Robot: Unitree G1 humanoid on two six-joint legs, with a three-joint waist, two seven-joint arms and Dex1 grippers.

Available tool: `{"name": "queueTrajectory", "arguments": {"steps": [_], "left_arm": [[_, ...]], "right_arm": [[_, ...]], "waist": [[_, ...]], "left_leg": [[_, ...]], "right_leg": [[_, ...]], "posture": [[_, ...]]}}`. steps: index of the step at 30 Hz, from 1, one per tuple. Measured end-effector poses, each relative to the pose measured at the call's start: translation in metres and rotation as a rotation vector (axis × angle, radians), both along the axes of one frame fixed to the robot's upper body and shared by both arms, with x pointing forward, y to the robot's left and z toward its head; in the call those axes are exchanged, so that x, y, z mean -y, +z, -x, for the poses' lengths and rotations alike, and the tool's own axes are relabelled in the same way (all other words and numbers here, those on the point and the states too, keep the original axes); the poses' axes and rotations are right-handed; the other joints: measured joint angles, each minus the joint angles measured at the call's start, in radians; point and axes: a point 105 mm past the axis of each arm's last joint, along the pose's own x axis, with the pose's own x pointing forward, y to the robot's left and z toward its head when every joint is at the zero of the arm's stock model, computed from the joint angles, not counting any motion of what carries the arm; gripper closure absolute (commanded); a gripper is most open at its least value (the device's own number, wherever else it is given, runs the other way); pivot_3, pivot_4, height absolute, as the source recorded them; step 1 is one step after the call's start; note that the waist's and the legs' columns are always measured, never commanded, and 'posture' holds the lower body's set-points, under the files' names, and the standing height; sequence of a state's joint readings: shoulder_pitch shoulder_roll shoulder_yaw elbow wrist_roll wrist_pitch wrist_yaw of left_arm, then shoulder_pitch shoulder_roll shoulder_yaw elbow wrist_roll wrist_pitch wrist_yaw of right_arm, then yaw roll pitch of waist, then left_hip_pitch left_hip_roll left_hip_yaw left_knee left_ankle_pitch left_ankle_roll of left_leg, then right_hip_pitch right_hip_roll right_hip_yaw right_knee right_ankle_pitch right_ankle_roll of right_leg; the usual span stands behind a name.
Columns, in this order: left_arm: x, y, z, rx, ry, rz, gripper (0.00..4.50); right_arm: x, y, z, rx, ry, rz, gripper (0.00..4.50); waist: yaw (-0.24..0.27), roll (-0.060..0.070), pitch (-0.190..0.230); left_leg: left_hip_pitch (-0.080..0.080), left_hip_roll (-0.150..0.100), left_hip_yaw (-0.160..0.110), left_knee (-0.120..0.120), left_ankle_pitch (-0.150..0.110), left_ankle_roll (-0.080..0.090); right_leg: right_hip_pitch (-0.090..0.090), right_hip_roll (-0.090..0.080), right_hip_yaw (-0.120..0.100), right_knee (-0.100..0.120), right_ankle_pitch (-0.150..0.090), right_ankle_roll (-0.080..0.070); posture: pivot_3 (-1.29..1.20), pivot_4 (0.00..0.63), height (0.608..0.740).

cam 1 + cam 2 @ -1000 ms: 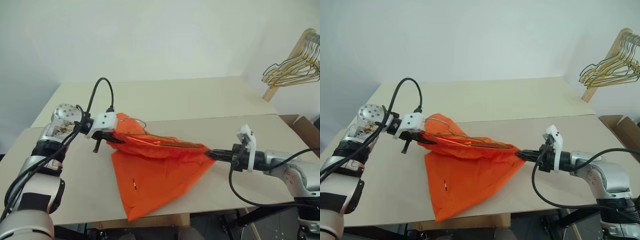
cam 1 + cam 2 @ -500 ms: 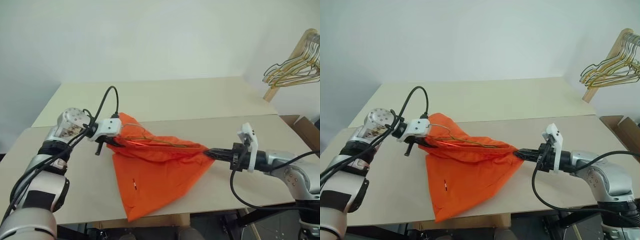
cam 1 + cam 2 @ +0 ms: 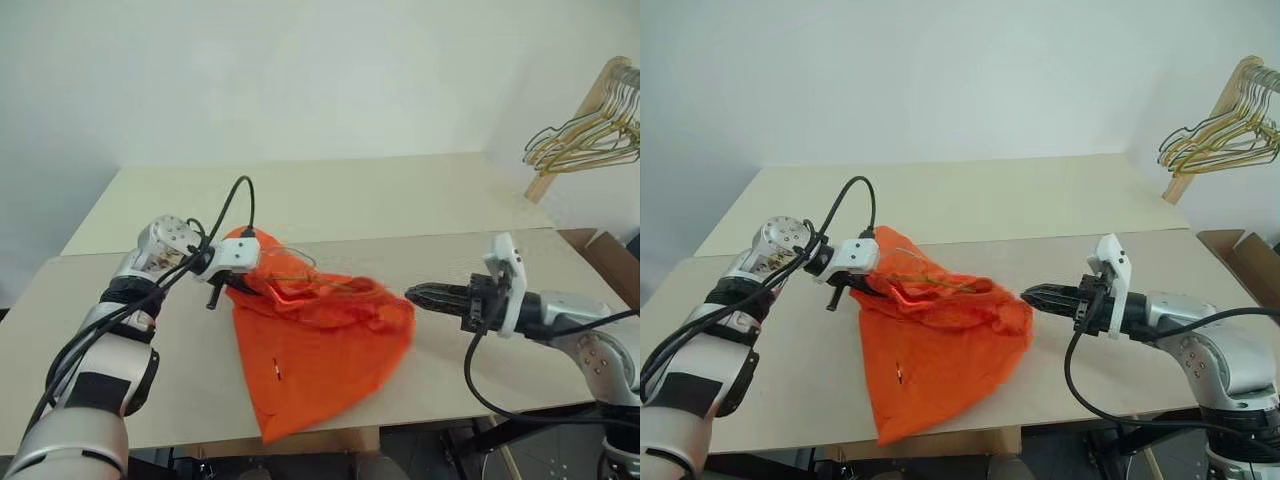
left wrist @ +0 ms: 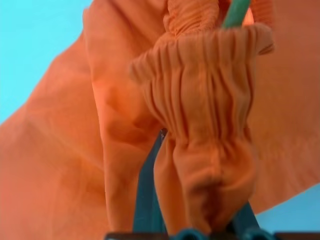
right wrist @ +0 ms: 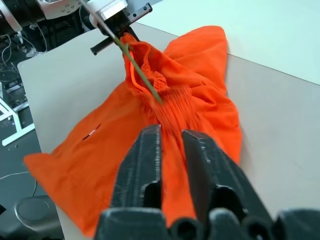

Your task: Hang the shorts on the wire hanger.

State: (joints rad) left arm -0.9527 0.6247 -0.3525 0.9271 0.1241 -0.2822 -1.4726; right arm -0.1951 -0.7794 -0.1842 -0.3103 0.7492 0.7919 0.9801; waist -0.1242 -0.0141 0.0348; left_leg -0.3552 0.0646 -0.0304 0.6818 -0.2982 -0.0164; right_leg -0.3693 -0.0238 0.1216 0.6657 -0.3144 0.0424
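The shorts (image 3: 320,340) sag from our left gripper (image 3: 243,284), clamped on waistband and wire hanger (image 5: 141,76); our right gripper (image 3: 418,294), parted and empty, must regrasp.

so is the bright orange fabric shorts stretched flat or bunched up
Bunched up. The bright orange fabric shorts sag in gathered folds, the left gripper pinches their waistband, and the right gripper sits apart.

You see two silver-grey metal arms with black bands at the joints, each trailing a looped black cable. Each wrist carries a white plastic camera block ahead of the left gripper (image 3: 232,287) and right gripper (image 3: 418,294). Their jaws are black, ridged fingers.
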Motion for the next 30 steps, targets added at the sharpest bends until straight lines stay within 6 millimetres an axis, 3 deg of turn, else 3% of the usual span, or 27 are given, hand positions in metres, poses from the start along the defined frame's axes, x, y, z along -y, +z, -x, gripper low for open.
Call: {"name": "queueTrajectory", "arguments": {"steps": [7, 11, 17, 21, 27, 30], "left_arm": [[0.008, 0.002, -0.004, 0.01, -0.002, 0.019, 4.5], [0.009, 0.004, -0.005, 0.02, 0.003, 0.035, 4.5], [0.015, 0.006, -0.005, 0.015, -0.009, 0.055, 4.5], [0.018, 0.008, -0.006, 0.024, -0.015, 0.064, 4.5], [0.025, 0.016, -0.009, 0.045, -0.029, 0.082, 4.5], [0.027, 0.019, -0.01, 0.052, -0.035, 0.089, 4.5]], "right_arm": [[0.008, -0.002, -0.001, 0.017, -0.022, 0.056, 0.03], [0.01, 0.003, -0.003, 0.045, -0.032, 0.076, 0.01], [0.001, 0.035, -0.012, 0.189, -0.008, 0.169, 0.01], [-0.005, 0.023, -0.02, 0.188, 0.008, 0.353, 0.01], [-0.023, 0.031, -0.033, 0.188, 0.081, 0.584, 0.01], [-0.031, 0.022, -0.039, 0.169, 0.118, 0.69, 0.01]], "waist": [[0.0, 0.0, 0.0], [-0.003, 0.0, 0.0], [-0.002, 0.0, 0.0], [-0.003, 0.0, 0.0], [-0.008, 0.002, 0.001], [-0.014, 0.003, 0.002]], "left_leg": [[0.0, 0.0, 0.0, 0.0, 0.0, 0.0], [0.0, 0.0, 0.0, 0.0, 0.0, 0.0], [0.0, 0.0, 0.0, 0.0, 0.0, 0.0], [0.0, 0.0, 0.0, 0.0, 0.0, 0.0], [0.0, 0.0, 0.0, 0.0, 0.0, 0.0], [-0.001, 0.0, 0.0, 0.0, 0.0, 0.0]], "right_leg": [[0.0, 0.0, 0.0, 0.0, 0.0, 0.0], [0.0, 0.0, 0.0, 0.0, 0.0, 0.0], [0.0, 0.0, 0.0, 0.0, 0.0, 0.0], [0.0, 0.0, 0.0, 0.0, 0.0, 0.0], [-0.002, 0.0, 0.0, 0.0, 0.0, 0.0], [-0.002, 0.0, 0.0, 0.0, 0.0, 0.0]], "posture": [[-0.12, 0.0, 0.74], [-0.12, 0.0, 0.74], [-0.12, 0.0, 0.74], [-0.13, 0.0, 0.74], [-0.13, 0.0, 0.74], [-0.12, 0.0, 0.74]]}}
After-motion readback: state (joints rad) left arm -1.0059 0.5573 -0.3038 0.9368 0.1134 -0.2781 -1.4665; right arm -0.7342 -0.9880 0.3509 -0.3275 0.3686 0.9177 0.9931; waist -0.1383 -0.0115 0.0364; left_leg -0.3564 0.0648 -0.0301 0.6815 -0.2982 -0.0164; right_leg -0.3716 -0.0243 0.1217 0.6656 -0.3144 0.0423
